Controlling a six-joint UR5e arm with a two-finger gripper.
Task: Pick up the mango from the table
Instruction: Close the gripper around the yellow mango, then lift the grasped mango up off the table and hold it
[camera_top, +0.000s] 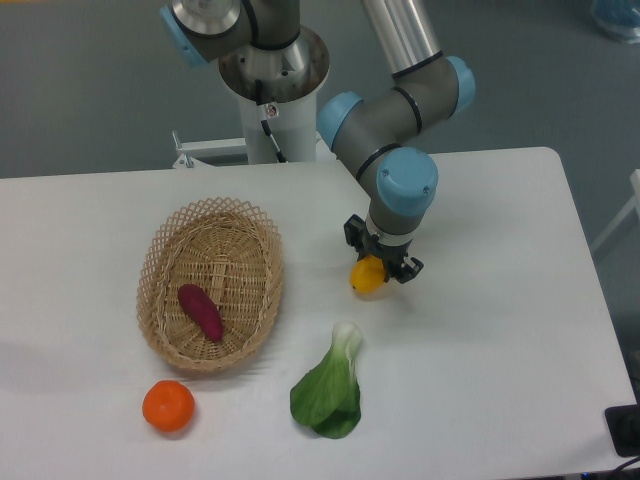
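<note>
The mango (366, 277) is a yellow fruit shading to orange, lying on the white table (480, 330) right of the basket. My gripper (382, 264) points straight down over it. The black fingers (409, 268) stand on either side of the fruit and appear closed against it. Only the mango's lower left end shows; the rest is hidden under the gripper. The fruit sits at or just above the tabletop.
A wicker basket (160, 300) holding a purple tuber (200, 311) stands left of the gripper. A round orange fruit (168, 406) lies near the front edge. A green leafy vegetable (330, 390) lies just in front of the mango. The robot's base (272, 90) stands behind the table.
</note>
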